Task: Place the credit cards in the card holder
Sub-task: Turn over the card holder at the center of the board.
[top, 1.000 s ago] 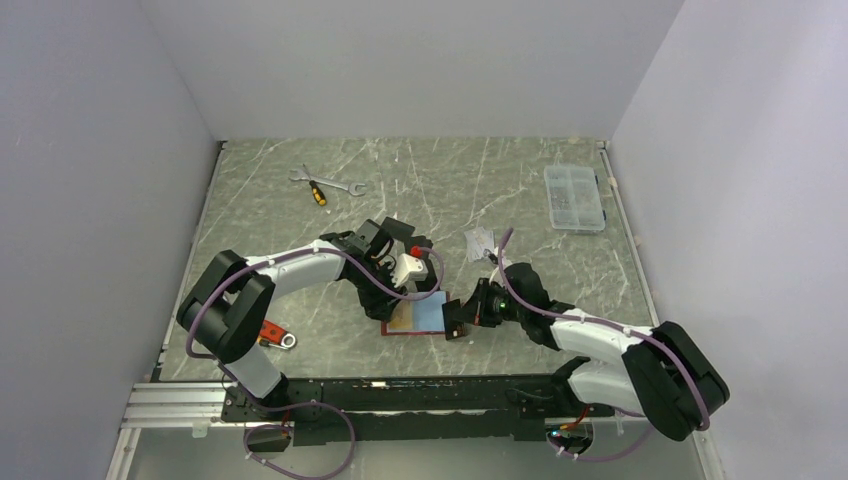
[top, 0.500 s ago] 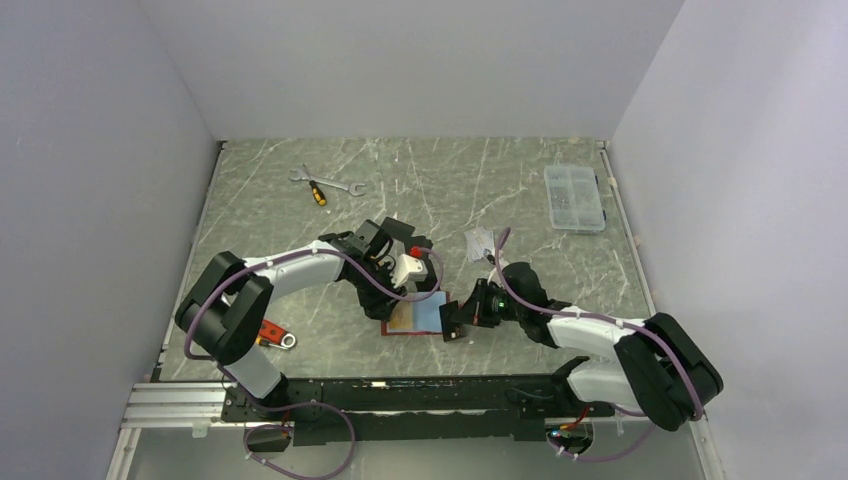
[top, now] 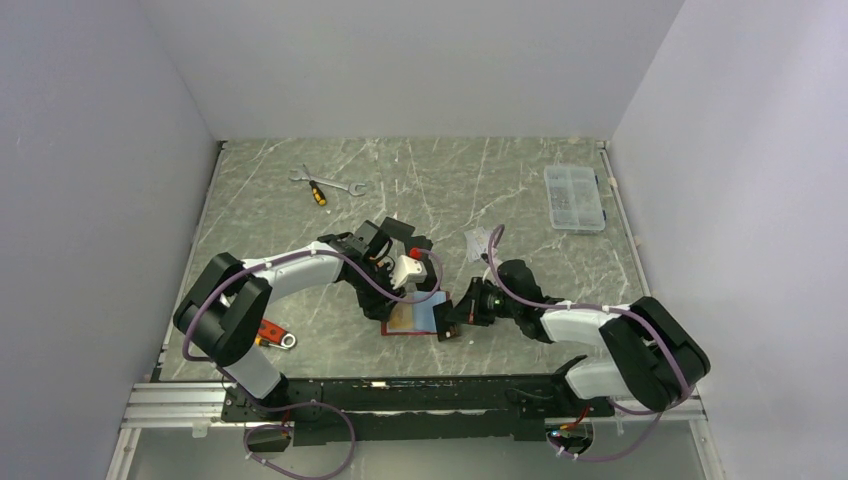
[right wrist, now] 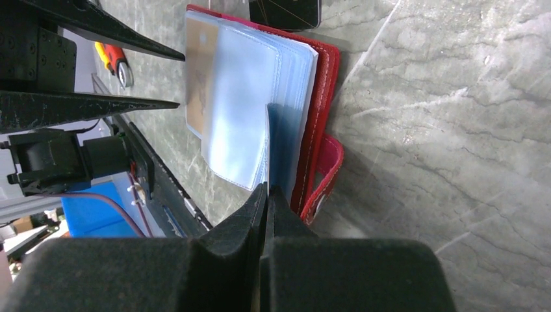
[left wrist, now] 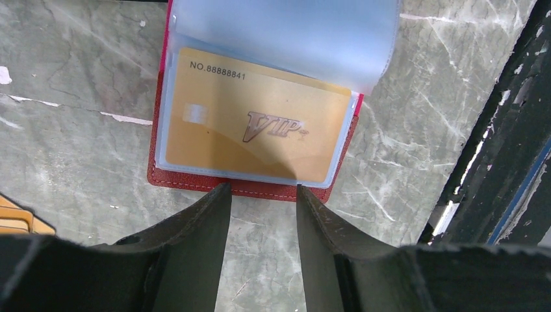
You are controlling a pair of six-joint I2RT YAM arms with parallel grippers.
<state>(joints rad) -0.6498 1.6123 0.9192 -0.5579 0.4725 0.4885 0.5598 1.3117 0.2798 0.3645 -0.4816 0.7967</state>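
Note:
The card holder (left wrist: 250, 187) lies open on the table, dark red, with clear sleeves. An orange credit card (left wrist: 253, 127) marked VIP sits inside the flat sleeve. My left gripper (left wrist: 262, 190) hovers open at the holder's near edge, with nothing between its fingers. My right gripper (right wrist: 266, 190) is shut on a black card (right wrist: 279, 146) and holds it over the sleeves. From above, the holder (top: 413, 318) lies between the left gripper (top: 390, 303) and the right gripper (top: 447, 322). More orange cards (left wrist: 16, 220) lie to the left, and another black card (right wrist: 286, 12) lies beyond the holder.
A wrench and screwdriver (top: 325, 187) lie at the back left. A clear compartment box (top: 574, 197) stands at the back right. A small plastic bag (top: 480, 242) sits behind the right gripper. A red-handled tool (top: 272, 334) lies near the left arm's base.
My right gripper has edged left with the black card pinched in it, and its arm has swung in. The left gripper's jaws have narrowed a little; that arm has hardly moved.

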